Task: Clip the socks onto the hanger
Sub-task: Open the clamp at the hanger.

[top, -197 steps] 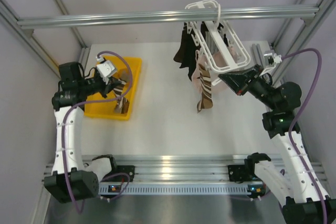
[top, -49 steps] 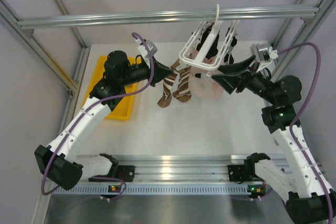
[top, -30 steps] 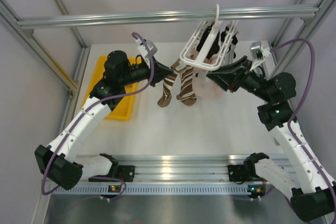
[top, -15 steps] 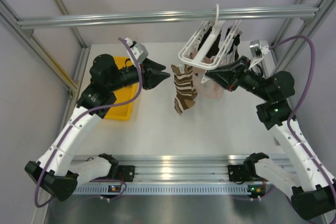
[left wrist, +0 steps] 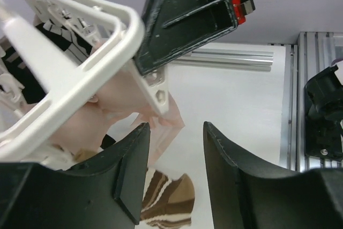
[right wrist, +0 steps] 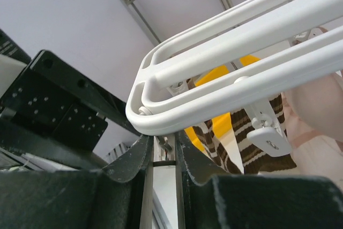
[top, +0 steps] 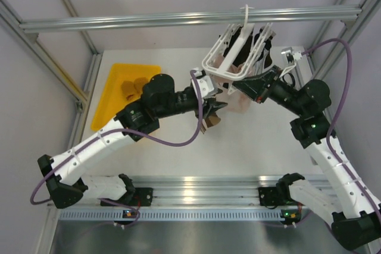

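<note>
Top external view. Rigid white plastic hanger (top: 238, 52), hung tilted from the aluminium bar (top: 178, 19), is pinched at its near corner by the right gripper (top: 237, 90). Left gripper (top: 217, 108) is held parted and empty just under the frame. It is best drawn away low, clear of the dangling clips. Soft brown-and-cream striped sock (top: 208, 122) and smooth pink sock (left wrist: 134, 105) hang beneath.

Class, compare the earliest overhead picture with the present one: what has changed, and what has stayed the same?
The left gripper carried a brown striped sock from the yellow tray over to the hanger, let go of it, and now stands open beside it. The right gripper stays closed at the hanger's corner.
</note>
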Controlling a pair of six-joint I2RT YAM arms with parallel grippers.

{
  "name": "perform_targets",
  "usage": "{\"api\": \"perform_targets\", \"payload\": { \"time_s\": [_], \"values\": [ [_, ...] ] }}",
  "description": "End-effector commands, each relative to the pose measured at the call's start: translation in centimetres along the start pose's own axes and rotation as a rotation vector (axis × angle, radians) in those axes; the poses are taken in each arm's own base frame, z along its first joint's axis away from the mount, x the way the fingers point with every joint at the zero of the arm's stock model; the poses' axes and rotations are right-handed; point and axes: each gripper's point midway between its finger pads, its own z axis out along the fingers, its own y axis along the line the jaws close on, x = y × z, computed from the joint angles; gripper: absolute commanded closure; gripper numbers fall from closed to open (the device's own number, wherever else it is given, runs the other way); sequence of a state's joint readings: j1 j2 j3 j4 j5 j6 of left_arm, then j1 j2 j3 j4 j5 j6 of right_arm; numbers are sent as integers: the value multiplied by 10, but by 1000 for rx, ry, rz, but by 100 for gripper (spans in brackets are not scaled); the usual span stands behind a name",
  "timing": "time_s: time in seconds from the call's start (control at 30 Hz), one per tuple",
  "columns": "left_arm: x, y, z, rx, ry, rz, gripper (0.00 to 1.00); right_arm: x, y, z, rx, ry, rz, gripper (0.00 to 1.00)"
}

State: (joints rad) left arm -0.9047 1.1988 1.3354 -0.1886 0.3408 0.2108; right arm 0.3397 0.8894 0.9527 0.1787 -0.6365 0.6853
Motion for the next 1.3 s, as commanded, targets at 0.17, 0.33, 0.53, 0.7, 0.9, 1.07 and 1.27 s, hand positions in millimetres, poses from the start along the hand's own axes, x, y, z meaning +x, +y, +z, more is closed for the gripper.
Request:
{"api": "perform_targets", "payload": {
  "time_s": [0.17,0.33,0.53,0.7,0.9,1.07,1.27],
  "values": [
    [-21,4,36,-125,-17,109,50,-27,11,-3,32,-90,-20,100],
    [-26,15,43,-195,-31,110,51,-28,12,-4,34,-91,-25,100],
    [-27,22,38,-272,-43,147,51,-28,5,-5,76,-101,8,100],
    [-31,17,34,-310,-75,280,48,-32,-1,-6,131,-126,63,100],
    [-17,14,29,-376,-44,570,43,-35,-7,-8,189,-134,122,100],
    [-20,24,25,-490,-39,710,40,-34,-10,-10,234,-131,183,100],
    [-27,25,19,-585,-73,870,36,-32,-17,-12,299,-127,226,100]
  ]
}}
